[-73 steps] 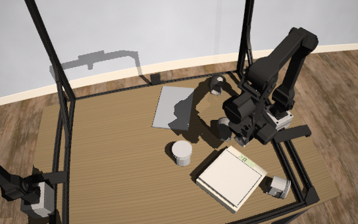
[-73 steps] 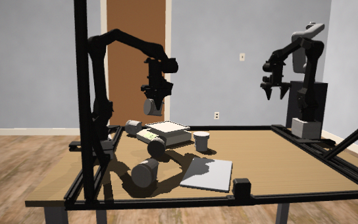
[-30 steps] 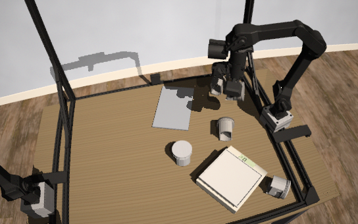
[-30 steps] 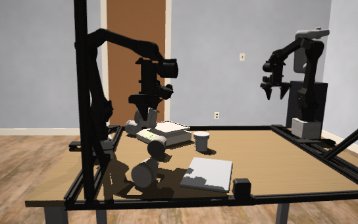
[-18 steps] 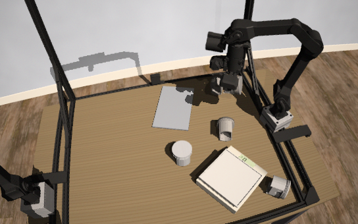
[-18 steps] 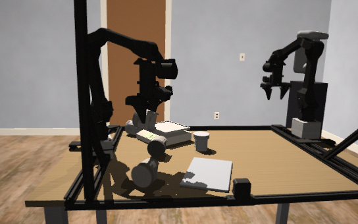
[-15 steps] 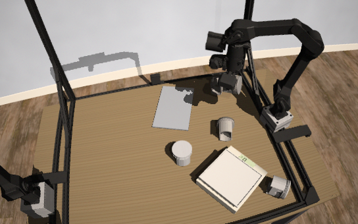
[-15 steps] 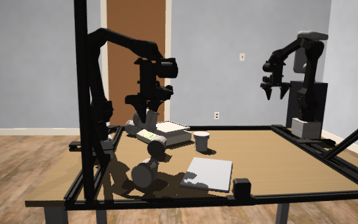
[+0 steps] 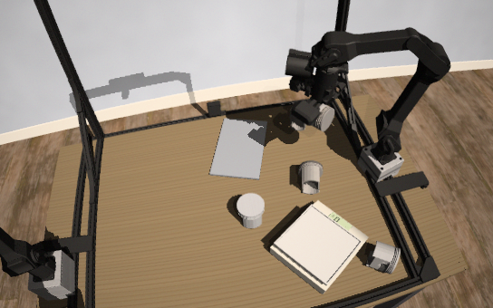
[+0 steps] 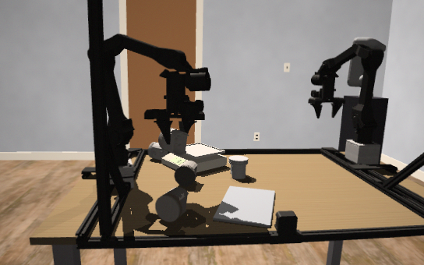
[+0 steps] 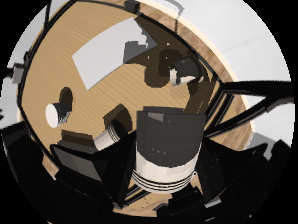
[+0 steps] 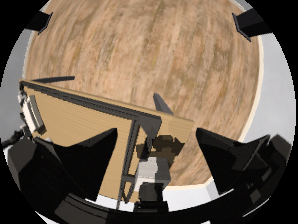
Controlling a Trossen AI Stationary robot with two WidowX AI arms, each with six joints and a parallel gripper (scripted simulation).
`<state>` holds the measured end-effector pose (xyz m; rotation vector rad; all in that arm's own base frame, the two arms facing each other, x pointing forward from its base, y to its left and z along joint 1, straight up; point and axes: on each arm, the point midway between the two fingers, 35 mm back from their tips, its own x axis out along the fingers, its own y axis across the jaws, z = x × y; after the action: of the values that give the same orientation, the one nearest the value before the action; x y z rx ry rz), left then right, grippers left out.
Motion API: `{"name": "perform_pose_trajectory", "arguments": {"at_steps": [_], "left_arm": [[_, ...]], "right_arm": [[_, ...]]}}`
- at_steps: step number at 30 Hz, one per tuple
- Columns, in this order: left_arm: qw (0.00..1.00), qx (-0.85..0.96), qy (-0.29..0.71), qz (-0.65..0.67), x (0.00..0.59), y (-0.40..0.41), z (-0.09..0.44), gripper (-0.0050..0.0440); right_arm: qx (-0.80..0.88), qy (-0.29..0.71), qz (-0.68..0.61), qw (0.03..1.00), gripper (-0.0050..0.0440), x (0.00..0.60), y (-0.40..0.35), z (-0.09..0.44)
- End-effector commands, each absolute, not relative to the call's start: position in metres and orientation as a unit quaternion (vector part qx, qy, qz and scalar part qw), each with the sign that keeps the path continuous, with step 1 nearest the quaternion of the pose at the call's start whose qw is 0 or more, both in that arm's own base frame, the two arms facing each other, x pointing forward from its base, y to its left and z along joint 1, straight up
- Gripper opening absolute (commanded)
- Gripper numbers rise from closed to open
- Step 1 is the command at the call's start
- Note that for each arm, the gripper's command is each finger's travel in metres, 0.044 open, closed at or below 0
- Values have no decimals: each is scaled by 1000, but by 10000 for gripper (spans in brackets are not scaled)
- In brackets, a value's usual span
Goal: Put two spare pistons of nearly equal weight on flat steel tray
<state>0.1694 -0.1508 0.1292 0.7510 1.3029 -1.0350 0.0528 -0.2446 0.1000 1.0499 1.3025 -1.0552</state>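
Top view: one held piston [image 9: 324,119] [image 10: 175,146] [image 11: 170,150], pale metal, its ring-grooved crown end facing the picture's right and its long axis roughly sideways; position, at the left gripper [image 9: 306,112] [image 10: 176,136] [image 11: 164,133], to the picture's right of the flat steel tray [image 9: 237,149] [image 10: 247,206] [image 11: 107,55]. Tray: thin grey rectangle, flat on the wood-grained bench [image 9: 159,204] [image 10: 312,187] [image 11: 45,80] [image 12: 95,130], partly shadowed. One partly hidden piston [image 9: 297,123] [image 10: 171,204] [image 11: 185,72], between tray and held piston as seen here. One hollow-skirted piston [image 9: 310,176] [image 10: 185,172] [image 11: 107,137], on its side, skirt toward the scale [image 9: 319,245] [image 10: 203,158]. One upright piston [image 9: 250,208] [image 10: 238,167] [image 11: 56,115], flat crown uppermost. One end piston [image 9: 384,256] [image 10: 155,150], on its side beside the scale, grooved crown toward the picture's right. Scale: cream box, square plate, pale green display.

Exterior view: held piston raised above the bench, cylindrical, its axis tilted, pinched by the left gripper. Right gripper [image 10: 326,116] [image 12: 157,130] in the air, tapered black fingers spread.

Left wrist view: held piston between the black fingers, skirt toward the picture's top, fine parallel ring grooves toward its bottom; surface dark above, bright below.

Right wrist view: fingers wide apart, nothing between them; beyond, a bench corner and brown plank floor [image 12: 140,55].

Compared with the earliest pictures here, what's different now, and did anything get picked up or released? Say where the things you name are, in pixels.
The left pincer [image 9: 313,113] [image 10: 177,136] [image 11: 164,133] has carried its piston [image 9: 325,119] [image 10: 179,146] [image 11: 170,155] toward the wall-side edge. Nothing was newly gripped or released. The tray [image 9: 237,154] [image 10: 251,203] [image 11: 102,57], scale [image 9: 317,245] [image 10: 204,150] and other four pistons [image 9: 250,206] [image 10: 238,167] [image 11: 56,115] look unmoved.
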Motion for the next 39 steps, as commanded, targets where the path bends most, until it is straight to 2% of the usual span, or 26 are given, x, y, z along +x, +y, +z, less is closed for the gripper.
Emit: {"name": "perform_pose_trajectory", "arguments": {"at_steps": [1,39], "left_arm": [[601,334,540,-485,168,-150,130,158],[600,335,538,-489,167,-156,74,158]], "right_arm": [[444,551,-444,551,440,53,-244,100],[444,551,-444,551,440,53,-244,100]]}}
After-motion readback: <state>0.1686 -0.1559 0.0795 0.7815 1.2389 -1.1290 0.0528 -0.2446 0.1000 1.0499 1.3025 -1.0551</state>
